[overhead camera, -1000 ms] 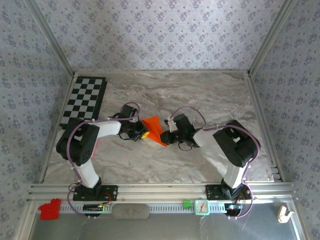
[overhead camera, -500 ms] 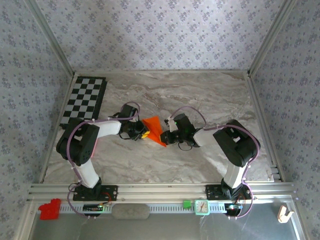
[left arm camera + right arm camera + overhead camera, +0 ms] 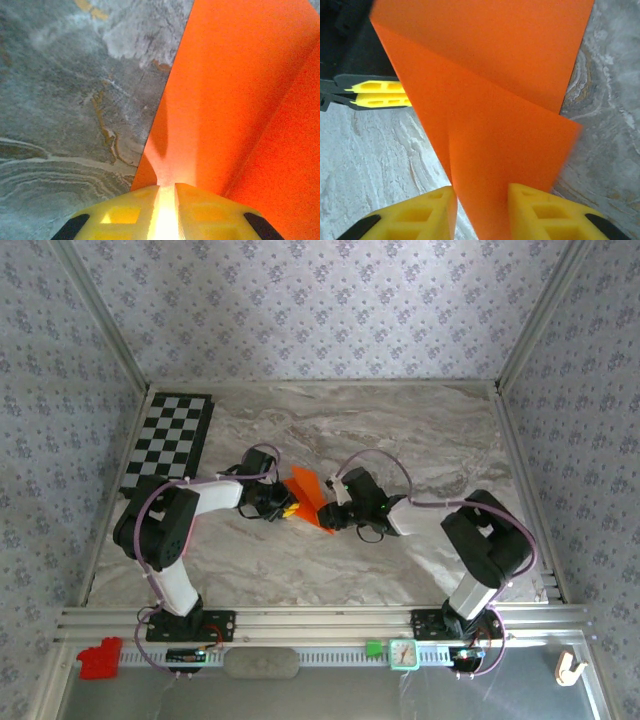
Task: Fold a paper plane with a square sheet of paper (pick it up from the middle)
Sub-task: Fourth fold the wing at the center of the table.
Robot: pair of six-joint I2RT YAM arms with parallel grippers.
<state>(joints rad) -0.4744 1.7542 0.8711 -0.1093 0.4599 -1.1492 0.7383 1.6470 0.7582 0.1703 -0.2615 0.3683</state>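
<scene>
Left gripper [image 3: 166, 195] pinches the left edge of the orange sheet of paper [image 3: 306, 490] between tight-pressed yellow fingers, the sheet creased and standing up mid-table [image 3: 420, 430] between the arms, while the right gripper [image 3: 482, 197] sits spread, paper running through its gap.

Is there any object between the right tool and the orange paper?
Nothing visible does. The orange paper sits between the open fingers of the right tool, and the left tool pinches its other side.
</scene>
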